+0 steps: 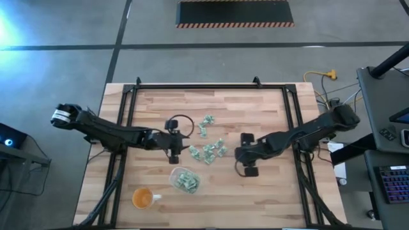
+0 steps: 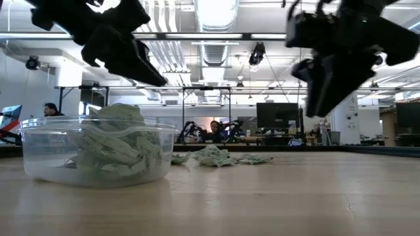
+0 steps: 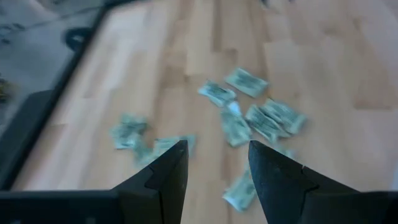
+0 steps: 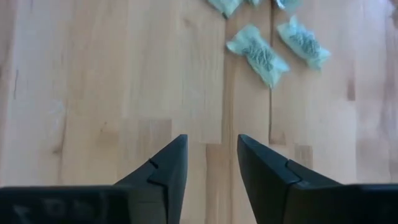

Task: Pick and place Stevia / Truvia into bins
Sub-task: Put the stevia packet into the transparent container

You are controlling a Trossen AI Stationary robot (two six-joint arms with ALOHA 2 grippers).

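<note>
**Both arms reach inward over the packets, fingers apart and empty**

The left arm stretches from the table's left edge toward the middle, its left gripper (image 1: pixel 172 150) above the wood just left of the loose Stevia / Truvia packets (image 1: pixel 208 150). In its wrist view the two dark fingers (image 3: pixel 165 180) stand parted with nothing between them, packets scattered on the boards beyond.

The right arm comes in from the right edge, bent low, with the right gripper (image 1: pixel 241 155) just right of the same scatter. Its fingers (image 4: pixel 165 177) are likewise apart and hold nothing; bare wood lies between them, two packets a little farther on.

From table height both grippers hang clear of the table, though how high is hard to judge from that view.

The clear bin (image 1: pixel 185 179) sits near the front of the table, below the scatter, already heaped with packets. An orange cup (image 1: pixel 142 198) stands to its left, near the front edge.
</note>
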